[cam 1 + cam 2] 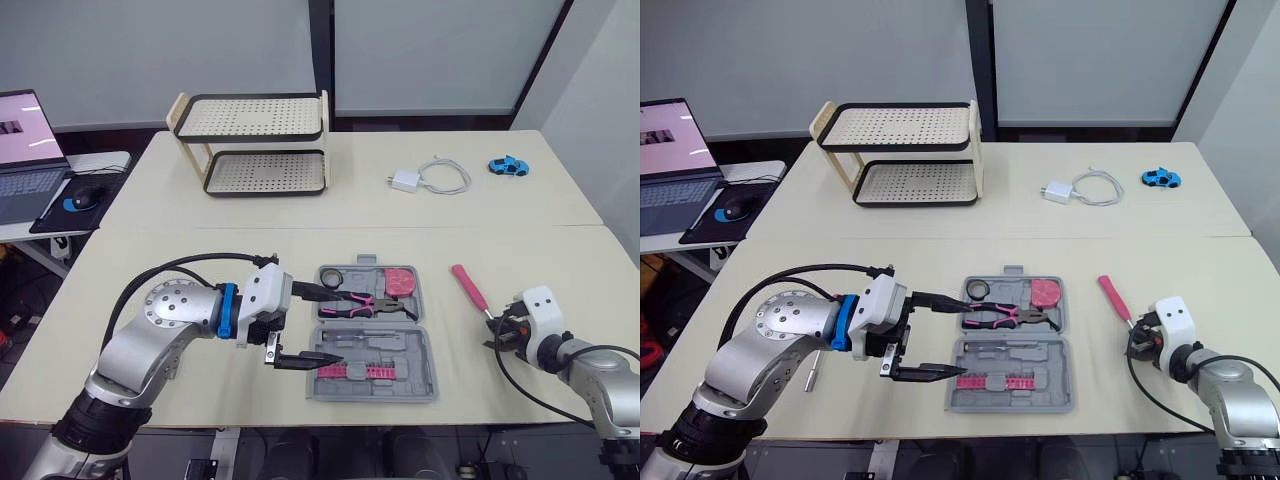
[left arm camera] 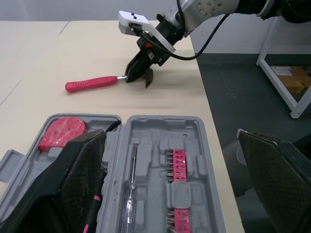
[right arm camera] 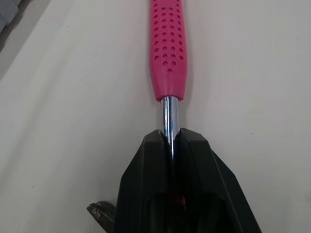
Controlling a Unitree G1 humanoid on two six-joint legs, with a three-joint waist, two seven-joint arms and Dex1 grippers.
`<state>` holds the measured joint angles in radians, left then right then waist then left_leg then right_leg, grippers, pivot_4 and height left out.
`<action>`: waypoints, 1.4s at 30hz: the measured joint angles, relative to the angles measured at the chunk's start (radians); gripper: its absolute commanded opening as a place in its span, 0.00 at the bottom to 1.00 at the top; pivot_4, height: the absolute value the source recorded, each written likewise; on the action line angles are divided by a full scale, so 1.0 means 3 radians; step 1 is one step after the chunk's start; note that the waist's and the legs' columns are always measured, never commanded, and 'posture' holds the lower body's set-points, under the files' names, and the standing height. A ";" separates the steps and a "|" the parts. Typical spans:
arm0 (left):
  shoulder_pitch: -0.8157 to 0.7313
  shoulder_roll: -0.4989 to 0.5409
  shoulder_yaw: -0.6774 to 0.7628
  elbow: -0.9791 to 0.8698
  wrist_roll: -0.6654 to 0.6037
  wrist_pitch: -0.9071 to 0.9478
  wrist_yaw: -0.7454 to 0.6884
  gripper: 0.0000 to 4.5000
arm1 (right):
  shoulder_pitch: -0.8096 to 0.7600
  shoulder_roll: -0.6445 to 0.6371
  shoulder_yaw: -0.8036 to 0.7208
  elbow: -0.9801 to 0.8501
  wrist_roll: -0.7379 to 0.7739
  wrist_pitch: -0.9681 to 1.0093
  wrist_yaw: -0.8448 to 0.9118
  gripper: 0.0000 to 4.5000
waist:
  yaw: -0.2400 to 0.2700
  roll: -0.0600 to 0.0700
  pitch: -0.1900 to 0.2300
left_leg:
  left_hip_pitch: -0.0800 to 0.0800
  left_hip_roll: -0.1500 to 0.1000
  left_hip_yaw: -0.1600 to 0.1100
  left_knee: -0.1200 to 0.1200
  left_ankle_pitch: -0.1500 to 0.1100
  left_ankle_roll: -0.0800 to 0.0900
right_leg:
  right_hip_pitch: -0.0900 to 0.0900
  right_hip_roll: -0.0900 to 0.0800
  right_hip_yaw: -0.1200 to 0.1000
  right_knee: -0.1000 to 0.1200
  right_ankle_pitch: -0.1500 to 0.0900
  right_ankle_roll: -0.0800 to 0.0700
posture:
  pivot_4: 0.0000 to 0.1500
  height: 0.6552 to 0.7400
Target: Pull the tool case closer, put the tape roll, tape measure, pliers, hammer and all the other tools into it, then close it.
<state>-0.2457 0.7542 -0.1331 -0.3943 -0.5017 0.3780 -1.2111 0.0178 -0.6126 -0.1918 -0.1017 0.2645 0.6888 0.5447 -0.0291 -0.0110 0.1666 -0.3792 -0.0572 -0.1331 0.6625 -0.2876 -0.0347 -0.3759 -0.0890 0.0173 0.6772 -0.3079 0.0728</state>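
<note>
The grey tool case (image 1: 425, 345) lies open at the table's front centre. Its far half holds a black tape roll (image 1: 333, 275), a pink tape measure (image 1: 400, 280) and pink-handled pliers (image 1: 362, 303). The near half holds pink bit strips (image 1: 355, 370). My left gripper (image 1: 338, 328) stands open, its fingers spread over the case's left side with nothing between them. To the right of the case lies the hammer (image 1: 468, 287) with a pink handle. My right gripper (image 3: 168, 141) is shut on the hammer's steel shaft (image 3: 167, 111), just below the handle (image 3: 167, 48). A small metal tool (image 1: 812, 374) lies under my left arm.
A two-tier perforated rack (image 1: 255, 145) stands at the back of the table. A white charger with cable (image 1: 430, 178) and a blue toy car (image 1: 508, 166) lie at the back right. A laptop (image 1: 25, 150) and mouse (image 1: 85, 197) sit on a side table to the left.
</note>
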 measured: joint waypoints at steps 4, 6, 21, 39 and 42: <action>0.0102 0.0194 0.0178 0.0023 -0.0002 -0.0047 -0.0052 1.00 | 0.0188 -0.0295 -0.0006 -0.0410 0.0011 0.0088 0.0148 0.02 | 0.0001 0.0014 0.0006 | -0.0003 -0.0001 0.0003 0.0000 0.0000 0.0000 | -0.0005 -0.0002 0.0003 0.0001 0.0000 0.0000 | 1.00 1.00; 0.0171 0.0275 0.0274 0.0033 -0.0007 -0.0053 -0.0079 1.00 | 0.0276 -0.0546 -0.0065 -0.0709 0.0013 0.0157 0.0265 0.02 | 0.0001 0.0015 0.0006 | -0.0003 -0.0001 0.0002 0.0000 0.0000 0.0000 | -0.0005 -0.0002 0.0002 0.0000 0.0000 0.0000 | 1.00 1.00; 0.1005 0.0716 0.0625 0.0170 0.0300 -0.0752 -0.0512 1.00 | -0.0394 -0.2092 0.1021 -0.2028 -0.0115 0.0058 0.1535 0.02 | 0.0000 0.0015 0.0014 | -0.0003 0.0006 0.0000 -0.0002 -0.0001 0.0001 | 0.0003 0.0001 -0.0006 -0.0013 -0.0001 0.0000 | 1.00 1.00; 0.1064 0.0689 0.0557 0.0250 0.0417 -0.0998 -0.0506 1.00 | -0.1741 -0.0985 0.2733 -0.1638 -0.0825 0.0464 0.1658 0.02 | 0.0001 0.0010 0.0018 | -0.0014 0.0002 0.0000 -0.0001 0.0000 0.0000 | -0.0017 -0.0003 -0.0003 -0.0002 0.0000 0.0000 | 1.00 1.00; 0.1039 0.0674 0.0520 0.0250 0.0417 -0.0990 -0.0504 1.00 | -0.1787 -0.0887 0.2839 -0.1562 -0.0906 0.0460 0.1659 0.02 | -0.0001 0.0010 0.0018 | -0.0013 0.0003 0.0000 -0.0001 0.0000 0.0000 | -0.0020 -0.0001 -0.0004 0.0003 0.0000 0.0000 | 1.00 1.00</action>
<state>0.0661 0.9563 0.0230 -0.3195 -0.3764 0.0809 -1.3624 -0.5182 -0.8788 0.6599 -0.5704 -0.0074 0.8269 1.0424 -0.0295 -0.0079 0.1719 -0.3832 -0.0562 -0.1332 0.6622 -0.2877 -0.0348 -0.3819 -0.0893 0.0163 0.6782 -0.3080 0.0727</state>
